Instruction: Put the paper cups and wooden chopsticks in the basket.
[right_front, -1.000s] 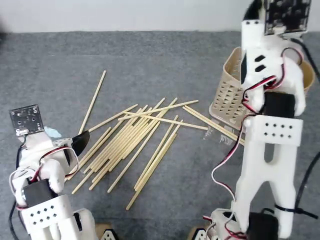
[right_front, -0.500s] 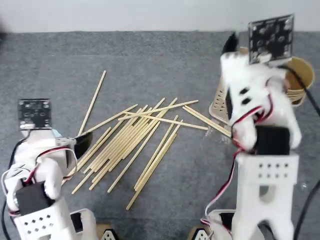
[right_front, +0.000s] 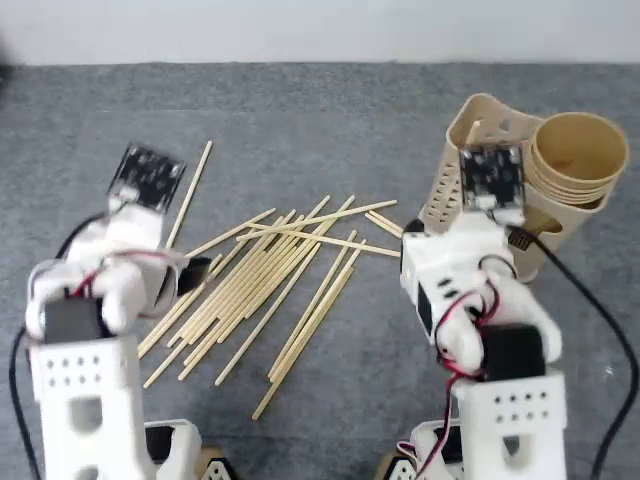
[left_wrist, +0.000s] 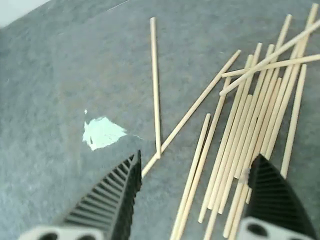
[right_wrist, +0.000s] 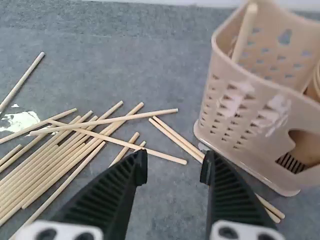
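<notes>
A nested stack of paper cups (right_front: 580, 155) is sitting in the perforated basket (right_front: 455, 185) at the upper right of the high view. Nested, the cups are taking up only one part of it, which seems to leave room for what remains. One stick (right_wrist: 243, 25) is leaning inside the basket. The wooden chopsticks (right_front: 270, 285) are lying fanned across the grey mat (right_front: 300, 110) at centre frame, and a lone one (right_front: 190, 200) is angling away toward the upper left. The left gripper (left_wrist: 197, 162) is hanging empty over the pile's left fringe, with its jaws spread wide, apparently to straddle a stick. The right gripper (right_wrist: 174, 157) is hovering empty between the pile and the basket, jaws parted, likely poised for the sticks nearest the basket's foot.
</notes>
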